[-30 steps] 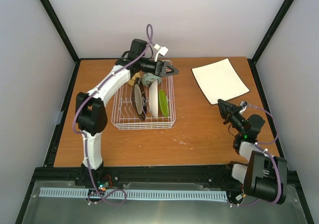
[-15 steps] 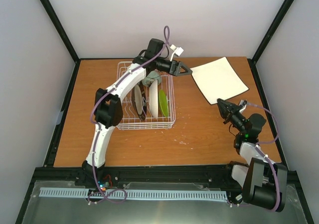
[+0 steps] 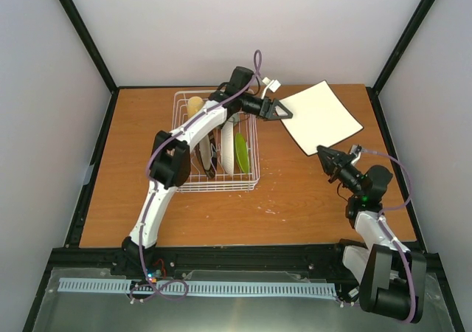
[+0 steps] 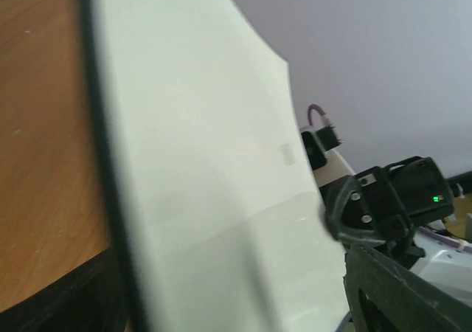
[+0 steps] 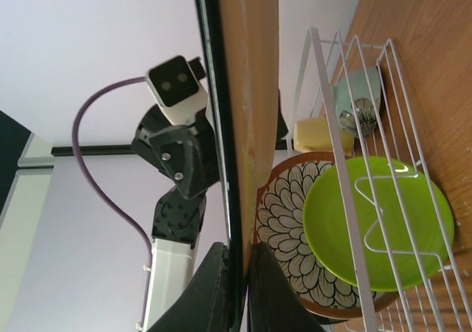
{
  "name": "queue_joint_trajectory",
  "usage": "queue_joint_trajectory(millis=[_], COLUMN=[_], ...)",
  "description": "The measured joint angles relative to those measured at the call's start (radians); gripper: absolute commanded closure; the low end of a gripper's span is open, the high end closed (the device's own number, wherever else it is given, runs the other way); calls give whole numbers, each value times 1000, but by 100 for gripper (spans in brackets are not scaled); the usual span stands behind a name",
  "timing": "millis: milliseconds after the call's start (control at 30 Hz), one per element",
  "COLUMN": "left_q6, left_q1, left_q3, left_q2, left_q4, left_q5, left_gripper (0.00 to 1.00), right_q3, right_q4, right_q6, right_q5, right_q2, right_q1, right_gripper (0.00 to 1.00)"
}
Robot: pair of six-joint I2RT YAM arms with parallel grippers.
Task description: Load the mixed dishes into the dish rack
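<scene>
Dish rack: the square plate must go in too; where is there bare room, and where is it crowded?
In the dish rack, the left rows beside the dark-rimmed cream plate look bare, though the left arm partly hides them. The right half is crowded with standing plates; the yellow cup fills the far-left corner.

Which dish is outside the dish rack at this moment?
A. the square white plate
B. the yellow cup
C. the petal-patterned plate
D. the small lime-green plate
A: the square white plate is to the right of the dish rack, outside its wires, while the other three dishes are inside it.
</scene>
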Motion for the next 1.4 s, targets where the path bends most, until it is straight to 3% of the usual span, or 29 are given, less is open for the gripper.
queue_joint_trajectory(millis=[133,333,467,700,733,833,933,1133,1400], left_q6=[-60,-136,-277,-300,-295,-259,-190,-78,67], left_q1=[-12,-5,1,1,1,1,-3,8,103], left_q3=[8,11,20,22,22,22,21,19,22], left_q2=[0,7,11,14,14,1,-29,-154,-304], left_q4=[69,135,139,136,132,86,29,-106,-299], left_q5=[33,29,33,24,20,-3,-51,-164,-313], left_gripper=[37,98,99,99,99,99,99,100,99], right_q3=[2,19,29,33,33,40,85,211,371], right_q4=[-32,-52,-81,-96,-99,-140,-249,-506,-819], right_q6=[-20,-54,-172,-217,-224,-240,-303,-510,-867], right_q5=[3,26,30,45,47,52,56,83,230], right_q2=[-3,-6,-5,-5,-5,-6,-31,-129,-203], right_q1=[19,47,71,79,79,82,92,104,103], right_gripper=[97,97,97,95,91,64,46,35,34])
